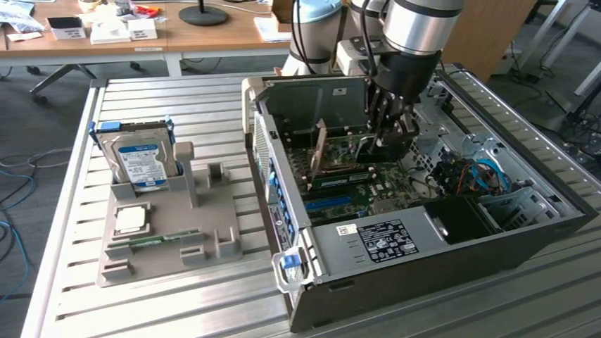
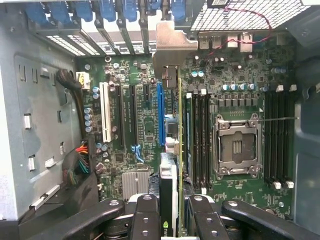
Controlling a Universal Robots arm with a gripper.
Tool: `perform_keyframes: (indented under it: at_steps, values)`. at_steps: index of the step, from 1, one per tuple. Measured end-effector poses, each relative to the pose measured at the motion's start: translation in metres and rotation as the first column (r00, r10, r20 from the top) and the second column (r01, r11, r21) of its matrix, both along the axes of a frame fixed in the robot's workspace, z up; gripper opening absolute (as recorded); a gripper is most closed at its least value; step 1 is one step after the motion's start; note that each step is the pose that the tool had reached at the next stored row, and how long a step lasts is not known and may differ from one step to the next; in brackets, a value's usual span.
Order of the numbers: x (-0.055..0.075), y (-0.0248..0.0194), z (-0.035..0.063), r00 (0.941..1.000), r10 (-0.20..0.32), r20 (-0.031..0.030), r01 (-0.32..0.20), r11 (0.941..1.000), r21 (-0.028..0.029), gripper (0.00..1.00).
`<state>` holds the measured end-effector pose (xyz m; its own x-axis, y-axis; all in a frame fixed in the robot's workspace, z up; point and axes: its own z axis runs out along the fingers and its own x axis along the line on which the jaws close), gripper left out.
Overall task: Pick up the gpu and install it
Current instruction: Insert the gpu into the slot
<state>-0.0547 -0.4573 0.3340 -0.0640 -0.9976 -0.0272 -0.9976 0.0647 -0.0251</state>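
The gpu (image 2: 171, 95) shows edge-on as a thin dark card, with its silvery bracket (image 2: 172, 47) at the end toward the case's rear slots. My gripper (image 2: 172, 217) is shut on it, one black finger (image 2: 145, 215) on each side of the card's near end. The card hangs over the motherboard, right beside the blue expansion slot (image 2: 160, 112); whether it touches the slot I cannot tell. In the exterior view the gripper (image 1: 387, 141) reaches down into the open computer case (image 1: 423, 232), with the gpu (image 1: 340, 151) upright between its fingers.
Inside the case are an empty CPU socket (image 2: 237, 145), black memory slots (image 2: 200, 135), a white slot (image 2: 105, 112) and a cable bundle (image 2: 80, 160). On the exterior view's left a grey holder (image 1: 165, 246) carries a hard drive (image 1: 141, 158), a CPU (image 1: 131, 220) and a memory stick (image 1: 155, 239).
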Motion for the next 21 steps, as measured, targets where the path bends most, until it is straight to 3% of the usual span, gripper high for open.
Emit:
perform_keyframes:
  at_steps: [17,21]
  values:
    - [-0.0043,-0.0004,-0.0054,1.0000,0.000,0.0000,0.000,1.0000,-0.0008,0.27]
    - [-0.0052,-0.0025,-0.0063,1.0000,0.000,-0.0001,0.000,1.0000,-0.0008,0.27]
